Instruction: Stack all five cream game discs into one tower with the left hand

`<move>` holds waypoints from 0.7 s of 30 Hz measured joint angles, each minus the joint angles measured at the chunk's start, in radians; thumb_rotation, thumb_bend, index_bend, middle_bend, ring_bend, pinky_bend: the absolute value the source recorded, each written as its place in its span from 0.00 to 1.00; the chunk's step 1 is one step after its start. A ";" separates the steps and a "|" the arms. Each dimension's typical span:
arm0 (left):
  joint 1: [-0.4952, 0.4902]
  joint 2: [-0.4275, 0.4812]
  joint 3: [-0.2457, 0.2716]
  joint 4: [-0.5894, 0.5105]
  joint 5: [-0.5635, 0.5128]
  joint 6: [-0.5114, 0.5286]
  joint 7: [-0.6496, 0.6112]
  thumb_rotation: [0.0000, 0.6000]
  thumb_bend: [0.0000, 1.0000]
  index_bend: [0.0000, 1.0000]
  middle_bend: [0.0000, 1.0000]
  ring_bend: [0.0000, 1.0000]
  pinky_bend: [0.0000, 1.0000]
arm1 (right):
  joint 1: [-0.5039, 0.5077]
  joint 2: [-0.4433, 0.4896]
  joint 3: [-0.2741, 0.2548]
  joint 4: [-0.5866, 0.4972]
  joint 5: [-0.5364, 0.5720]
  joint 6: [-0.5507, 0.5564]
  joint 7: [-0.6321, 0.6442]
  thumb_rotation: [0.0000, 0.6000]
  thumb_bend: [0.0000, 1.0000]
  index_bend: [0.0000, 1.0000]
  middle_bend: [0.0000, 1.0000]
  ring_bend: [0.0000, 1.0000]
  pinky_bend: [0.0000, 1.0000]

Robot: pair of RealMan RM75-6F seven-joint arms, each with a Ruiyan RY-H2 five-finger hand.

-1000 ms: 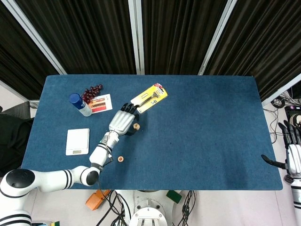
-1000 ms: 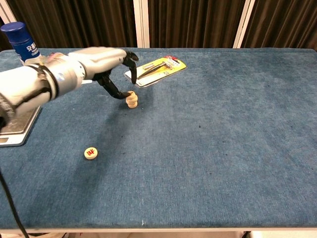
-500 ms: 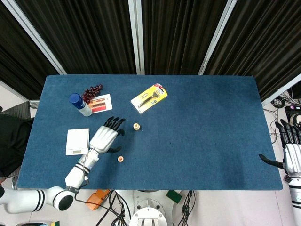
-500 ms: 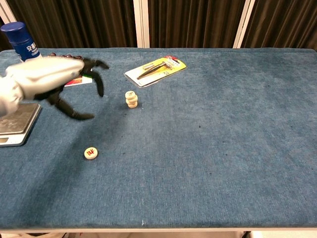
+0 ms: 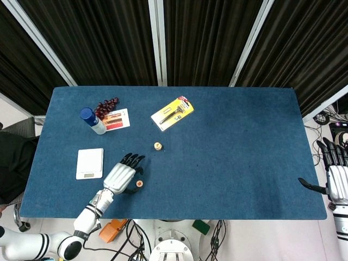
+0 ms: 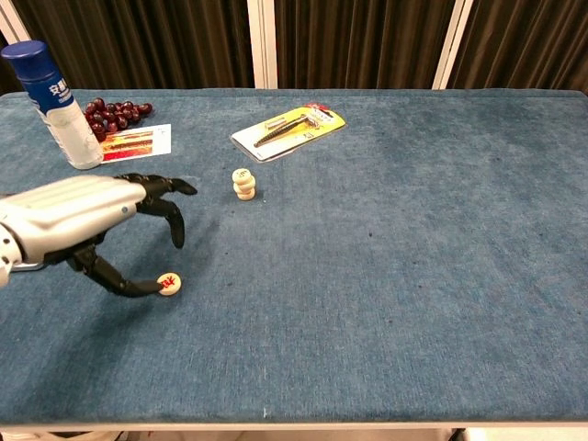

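Left hand (image 6: 87, 225) hovers with fingers spread, holding nothing, its thumb tip touching the last loose cream disc (image 6: 168, 284) near the table's (image 6: 413, 230) front edge. Well apart, the short tower (image 6: 243, 184) of discs stands below a carded tool (image 6: 289, 129). Small, stiff and probably light, the disc looks best pinched across its rim.

Silver-backed left hand (image 6: 87, 220) with black fingers (image 6: 165, 216).
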 measured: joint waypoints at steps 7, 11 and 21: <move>0.019 -0.028 -0.003 0.017 0.004 -0.012 0.011 0.92 0.25 0.38 0.05 0.00 0.00 | 0.003 0.003 0.001 -0.004 -0.002 0.001 -0.004 1.00 0.12 0.00 0.00 0.00 0.00; 0.029 -0.037 -0.010 0.033 0.002 -0.018 0.014 0.93 0.26 0.40 0.05 0.00 0.00 | 0.002 0.005 0.001 -0.008 -0.001 0.002 -0.005 1.00 0.12 0.00 0.00 0.00 0.00; 0.045 -0.056 -0.025 0.062 0.003 -0.037 0.007 0.93 0.29 0.43 0.05 0.00 0.00 | 0.003 0.005 0.000 -0.009 0.000 0.001 -0.008 1.00 0.12 0.00 0.00 0.00 0.00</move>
